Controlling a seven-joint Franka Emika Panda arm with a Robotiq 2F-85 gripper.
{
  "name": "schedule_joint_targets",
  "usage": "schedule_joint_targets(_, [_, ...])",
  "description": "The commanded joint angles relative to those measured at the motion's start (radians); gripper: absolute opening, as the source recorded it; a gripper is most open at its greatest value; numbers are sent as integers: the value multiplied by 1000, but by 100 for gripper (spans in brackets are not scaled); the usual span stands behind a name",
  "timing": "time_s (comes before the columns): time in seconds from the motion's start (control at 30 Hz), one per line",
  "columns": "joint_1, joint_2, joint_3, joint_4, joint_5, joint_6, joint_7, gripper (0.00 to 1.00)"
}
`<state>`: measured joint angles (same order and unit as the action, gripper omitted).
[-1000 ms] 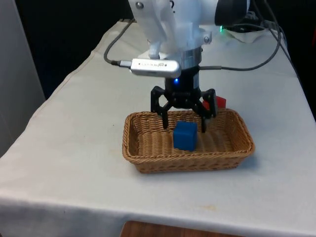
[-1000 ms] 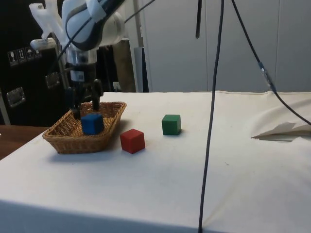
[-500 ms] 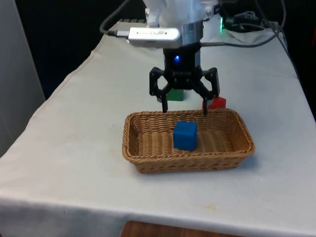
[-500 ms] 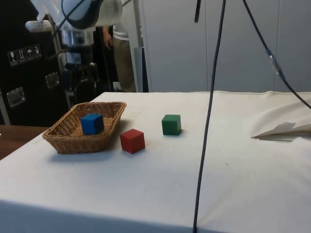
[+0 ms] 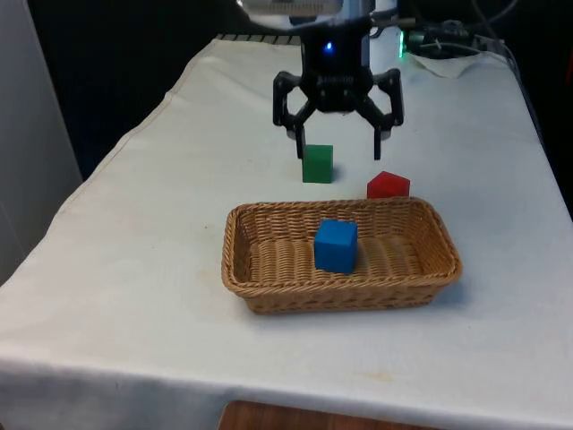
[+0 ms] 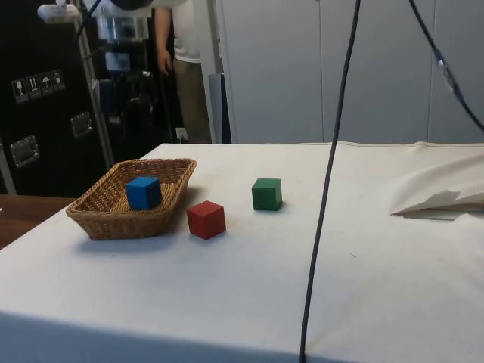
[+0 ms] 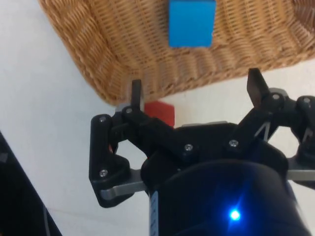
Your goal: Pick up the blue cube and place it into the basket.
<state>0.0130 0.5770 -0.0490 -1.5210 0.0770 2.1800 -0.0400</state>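
We see the cube (image 5: 336, 245) resting in the basket (image 5: 255, 291), our gripper (image 5: 339, 148) spread empty above; task looks done.

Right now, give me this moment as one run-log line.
gripper: open, empty, raised above table | blue cube: in basket | red cube, green cube: on cloth outside basket

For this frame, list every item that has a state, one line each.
gripper: open, empty, raised above the basket
blue cube: resting inside the basket, released
basket: upright on the table, holding the blue cube
red cube: on the table, outside the basket
green cube: on the table, untouched
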Motion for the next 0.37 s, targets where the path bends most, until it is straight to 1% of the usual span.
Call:
schedule_joint_targets(0.0, [4,-24,-2,-20,-8,-2,-1,100])
schedule_joint_targets(0.17, [6,-84,-1,-68,-20,-13,-10,100])
schedule_joint_targets(0.23, [6,-101,-1,-80,-24,-18,-14,100])
schedule_joint_targets(0.27, [4,-93,0,-73,-20,-17,-13,100])
schedule_joint_targets(0.33, [6,-115,-1,-90,-27,-22,-17,100])
